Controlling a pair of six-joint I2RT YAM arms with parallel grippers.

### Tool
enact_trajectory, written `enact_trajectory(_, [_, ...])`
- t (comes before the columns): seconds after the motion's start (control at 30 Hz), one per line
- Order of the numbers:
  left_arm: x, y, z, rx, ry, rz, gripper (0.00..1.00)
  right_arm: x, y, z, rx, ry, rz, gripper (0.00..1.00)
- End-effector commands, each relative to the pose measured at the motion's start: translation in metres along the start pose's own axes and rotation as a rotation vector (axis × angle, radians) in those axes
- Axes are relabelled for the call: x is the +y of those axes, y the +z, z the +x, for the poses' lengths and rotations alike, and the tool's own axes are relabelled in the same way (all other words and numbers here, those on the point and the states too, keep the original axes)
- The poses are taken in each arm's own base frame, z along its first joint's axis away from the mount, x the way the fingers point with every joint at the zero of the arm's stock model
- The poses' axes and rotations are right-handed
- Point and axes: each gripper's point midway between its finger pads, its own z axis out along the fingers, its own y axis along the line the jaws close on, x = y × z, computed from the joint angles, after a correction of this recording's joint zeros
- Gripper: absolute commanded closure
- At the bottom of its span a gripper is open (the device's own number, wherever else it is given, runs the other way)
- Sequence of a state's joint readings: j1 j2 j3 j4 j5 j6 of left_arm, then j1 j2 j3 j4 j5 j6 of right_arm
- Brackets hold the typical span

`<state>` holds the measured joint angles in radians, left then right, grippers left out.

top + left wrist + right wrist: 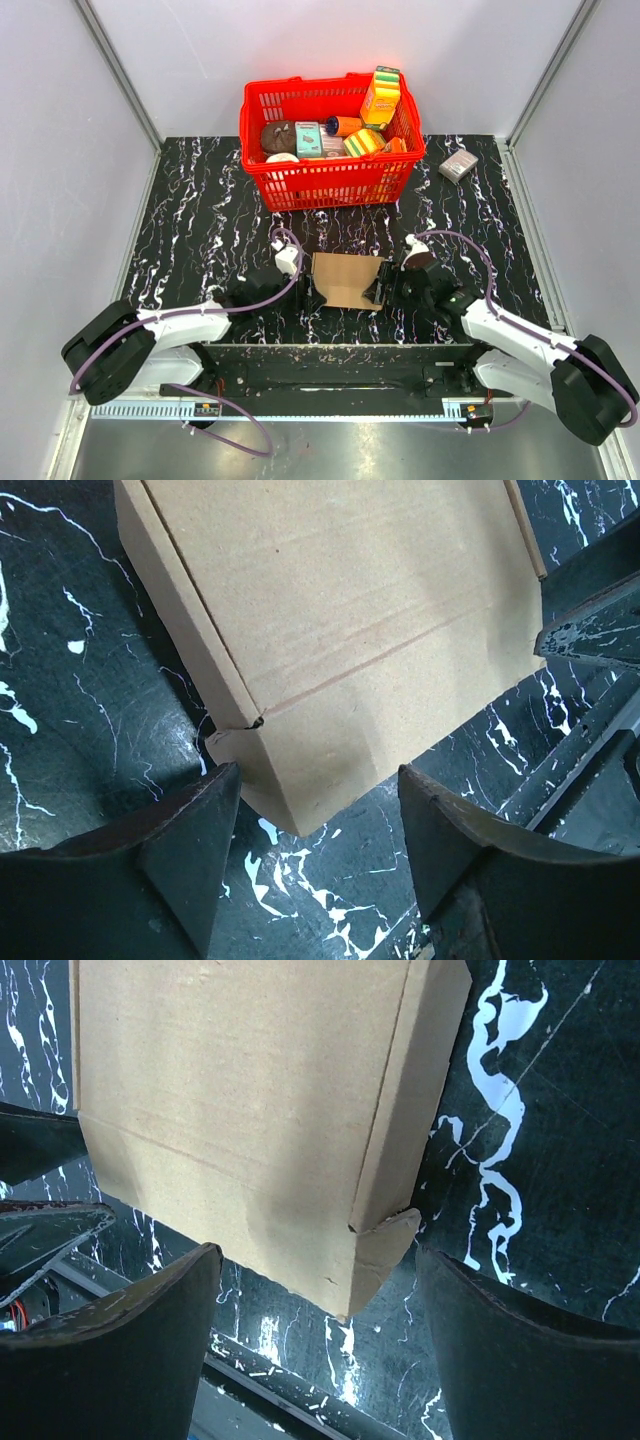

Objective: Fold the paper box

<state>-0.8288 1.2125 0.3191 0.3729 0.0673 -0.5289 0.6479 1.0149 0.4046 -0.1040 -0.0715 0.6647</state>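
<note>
The paper box (345, 280) is a shallow brown kraft carton lying on the black marbled table between both arms. My left gripper (314, 296) sits at its left end and my right gripper (384, 287) at its right end. In the left wrist view the box (340, 610) fills the upper frame. One corner of it points down between the open left gripper (320, 820), touching neither finger. In the right wrist view the box (250, 1110) likewise hangs a corner flap between the open right gripper (320, 1305), with gaps on both sides.
A red basket (330, 180) filled with several colourful packages stands behind the box. A small grey-pink box (458, 165) lies at the back right. The table's front edge and a metal rail (330, 375) run just in front of the grippers. White walls enclose the sides.
</note>
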Motion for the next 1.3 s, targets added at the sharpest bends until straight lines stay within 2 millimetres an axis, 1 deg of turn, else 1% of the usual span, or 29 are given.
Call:
enact_trajectory(0.0, [-0.011,0.002,-0.017,-0.032,-0.001,0.016,0.31,0.010,0.003,-0.004,-0.022,0.002,-0.038,0.16])
enact_trajectory(0.13, [-0.013,0.003,-0.017,-0.029,-0.003,0.024,0.31,0.013,0.006,-0.002,-0.017,0.008,-0.055,0.17])
enact_trajectory(0.27, [-0.017,0.003,-0.017,-0.027,-0.005,0.041,0.31,0.016,0.006,-0.002,-0.012,0.009,-0.064,0.21])
enact_trajectory(0.53, [-0.030,0.002,-0.015,-0.007,-0.006,0.087,0.34,0.022,0.003,-0.001,-0.010,0.027,-0.091,0.35])
enact_trajectory(0.7, [-0.036,0.001,-0.011,0.011,-0.014,0.109,0.37,0.025,0.001,0.000,-0.008,0.030,-0.106,0.39])
enact_trajectory(0.8, [-0.038,0.000,-0.010,0.014,-0.014,0.113,0.38,0.026,0.000,-0.002,-0.013,0.033,-0.107,0.39])
enact_trajectory(0.9, [-0.036,0.000,-0.012,0.009,-0.004,0.104,0.38,0.024,-0.001,-0.001,-0.017,0.034,-0.102,0.40])
enact_trajectory(1.0, [-0.030,0.001,-0.012,0.016,0.020,0.068,0.39,0.020,0.000,-0.001,-0.019,0.024,-0.087,0.39])
enact_trajectory(1.03, [-0.027,0.001,-0.009,0.028,0.027,0.051,0.38,0.019,0.000,0.000,-0.015,0.022,-0.080,0.39])
enact_trajectory(1.13, [-0.018,0.001,-0.008,0.039,0.049,0.009,0.37,0.014,0.001,0.002,-0.011,0.013,-0.060,0.38])
enact_trajectory(1.27, [-0.014,0.001,-0.006,0.042,0.062,-0.005,0.36,0.012,0.002,0.003,-0.014,0.011,-0.058,0.37])
